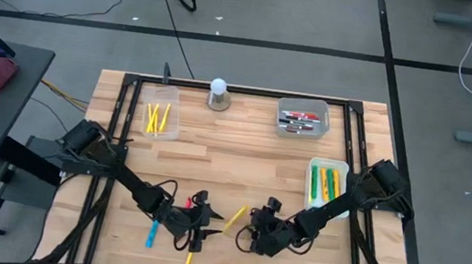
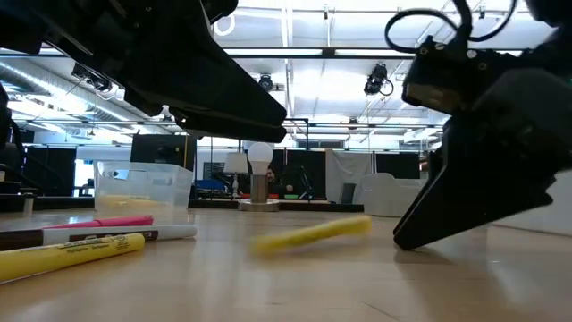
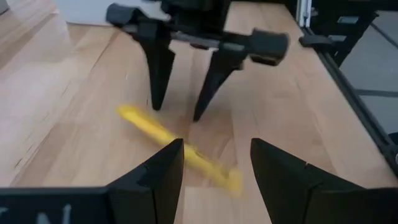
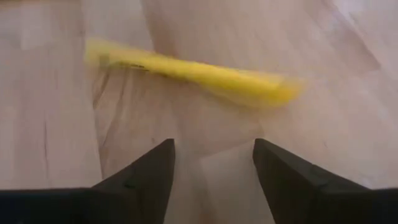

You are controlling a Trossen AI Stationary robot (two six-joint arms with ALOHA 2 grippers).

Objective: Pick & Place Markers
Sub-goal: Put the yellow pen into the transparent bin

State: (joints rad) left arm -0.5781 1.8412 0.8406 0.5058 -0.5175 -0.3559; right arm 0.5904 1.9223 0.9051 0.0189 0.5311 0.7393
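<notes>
From where I sit the sorting looks partly done: the clear bin [image 1: 161, 123] at the far left already has a few yellow markers in it, the grey bin [image 1: 302, 119] at the far right holds red and dark ones, and the white tray [image 1: 327, 186] by the right arm has green and yellow ones. Left to clear are the loose markers along the near edge: a yellow marker [image 1: 234, 218] lying on the bare table [image 1: 242, 155] between my two arms, a blue one [image 1: 152, 234], a second yellow one [image 1: 188, 260] at the near edge, and a pink one [image 2: 112, 222] with a white-barrelled one beside it in the low view. My right gripper [image 4: 212, 163] hangs low over the wood with its fingers spread wide and nothing between them; the yellow marker lies just beyond their tips, crosswise and not touched. My left gripper [image 3: 216, 160] is also parted, a fair way, and empty, pointing at that same marker from the other side. I judge the yellow marker to be the piece in hand, and it is not yet gripped.
</notes>
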